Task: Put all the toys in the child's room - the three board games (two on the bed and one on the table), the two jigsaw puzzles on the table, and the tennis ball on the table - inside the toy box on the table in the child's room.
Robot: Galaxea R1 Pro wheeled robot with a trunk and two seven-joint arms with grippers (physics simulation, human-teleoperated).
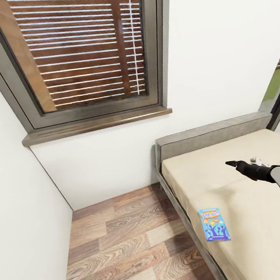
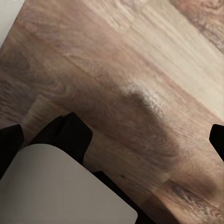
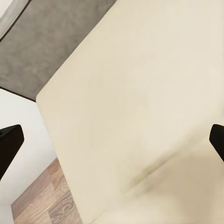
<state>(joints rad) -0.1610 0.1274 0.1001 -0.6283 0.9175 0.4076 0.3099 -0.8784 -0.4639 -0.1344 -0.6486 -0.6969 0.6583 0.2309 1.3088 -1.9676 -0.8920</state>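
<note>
A blue board game box (image 1: 214, 224) lies flat on the cream bed (image 1: 204, 171), close to the mattress's edge by the floor. My right gripper (image 1: 242, 164) hovers over the bed, beyond the box and well apart from it. In the right wrist view the right gripper (image 3: 112, 144) is open, its dark fingertips (image 3: 9, 140) spread wide over bare mattress. The left gripper (image 2: 112, 140) is open too, hanging over the wooden floor (image 2: 140, 70) with nothing between its fingers.
A grey headboard (image 1: 209, 134) backs the bed against the white wall. A large window (image 1: 82, 55) with a dark sill (image 1: 94, 124) sits above a narrow strip of wood floor (image 1: 125, 237) between the left wall and the bed. The robot's white and black body (image 2: 60, 186) shows below the left gripper.
</note>
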